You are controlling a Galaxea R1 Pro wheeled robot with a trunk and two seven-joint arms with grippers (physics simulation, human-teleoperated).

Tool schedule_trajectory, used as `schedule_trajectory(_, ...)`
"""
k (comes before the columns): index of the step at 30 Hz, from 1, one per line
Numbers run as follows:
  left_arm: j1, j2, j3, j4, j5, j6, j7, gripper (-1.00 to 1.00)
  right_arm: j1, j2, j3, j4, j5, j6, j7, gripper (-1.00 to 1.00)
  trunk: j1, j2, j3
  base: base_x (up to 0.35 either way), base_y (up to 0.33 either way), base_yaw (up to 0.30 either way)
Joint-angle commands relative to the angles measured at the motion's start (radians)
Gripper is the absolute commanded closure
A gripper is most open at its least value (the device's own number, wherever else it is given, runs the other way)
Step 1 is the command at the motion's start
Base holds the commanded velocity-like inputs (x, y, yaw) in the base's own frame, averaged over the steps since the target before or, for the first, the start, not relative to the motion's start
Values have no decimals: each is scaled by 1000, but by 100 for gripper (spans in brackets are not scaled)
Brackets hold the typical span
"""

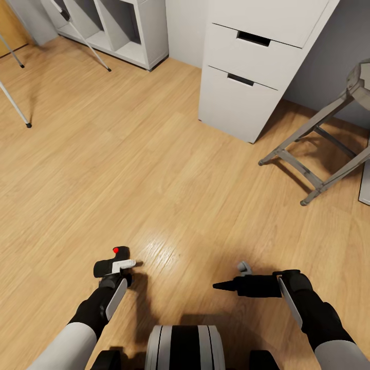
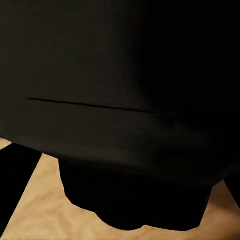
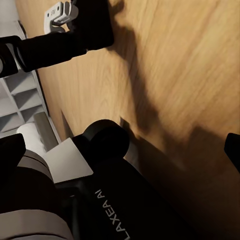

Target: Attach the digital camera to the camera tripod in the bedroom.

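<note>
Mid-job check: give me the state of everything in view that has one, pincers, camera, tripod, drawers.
left pincer: shut on the digital camera
digital camera: held off the floor, red dot up
right pincer: open, holding nothing
camera tripod: standing far left, legs spread, no camera on it
drawer unit: drawers closed

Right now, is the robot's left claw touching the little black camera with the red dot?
Touching. In the head view the left claw is closed around the digital camera, lifted above the floor. In the left wrist view its black body sits right against the lens.

We read only part of a brand, "LAXEA", in white on the robot's black body (image 3: 120,210).
</note>
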Motion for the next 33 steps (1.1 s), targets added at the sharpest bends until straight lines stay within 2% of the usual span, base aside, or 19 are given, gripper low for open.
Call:
schedule_trajectory(1,0,1,-4,-1,11,1,9,100,0,0,-1,0,-2,8,2,-100,0,0,-1,0,0,0)
schedule_trajectory(10,0,0,-4,-2,11,-7,9,100,0,0,-1,-1,-2,8,2,-100,0,0,-1,0,0,0)
schedule_trajectory(14,0,-3,-3,-14,11,-32,10,100,0,0,-1,-1,-3,8,2,-100,0,0,-1,0,0,0)
schedule_trajectory(16,0,-5,-8,-27,11,-39,13,100,0,0,-1,-1,-3,8,2,-100,0,0,-1,0,0,0)
schedule_trajectory(18,0,-11,-29,-59,11,-42,15,100,0,0,-1,-1,-3,8,2,-100,0,0,-1,0,0,0)
schedule_trajectory(20,0,-22,-71,-155,13,-39,20,100,0,0,-1,-1,-3,8,2,-100,0,0,-1,0,0,0)
schedule_trajectory(21,1,-33,-96,-256,17,-35,28,100,0,0,-1,-1,-3,8,2,-100,0,0,-1,0,0,0)
schedule_trajectory(22,1,-39,-102,-295,18,-33,32,100,0,0,-1,-1,-3,8,2,-100,0,0,-1,0,0,0)
schedule_trajectory(24,7,-70,-124,-462,19,-25,66,100,0,0,-1,-1,-3,8,2,-100,0,0,-1,0,0,0)
schedule_trajectory(25,62,-122,-240,-667,70,50,321,100,0,0,0,-1,-1,8,2,-100,0,0,-1,0,0,0)
schedule_trajectory(33,63,-120,-242,-672,80,47,324,100,0,0,0,0,0,8,2,-100,-3,1,27,0,0,0)
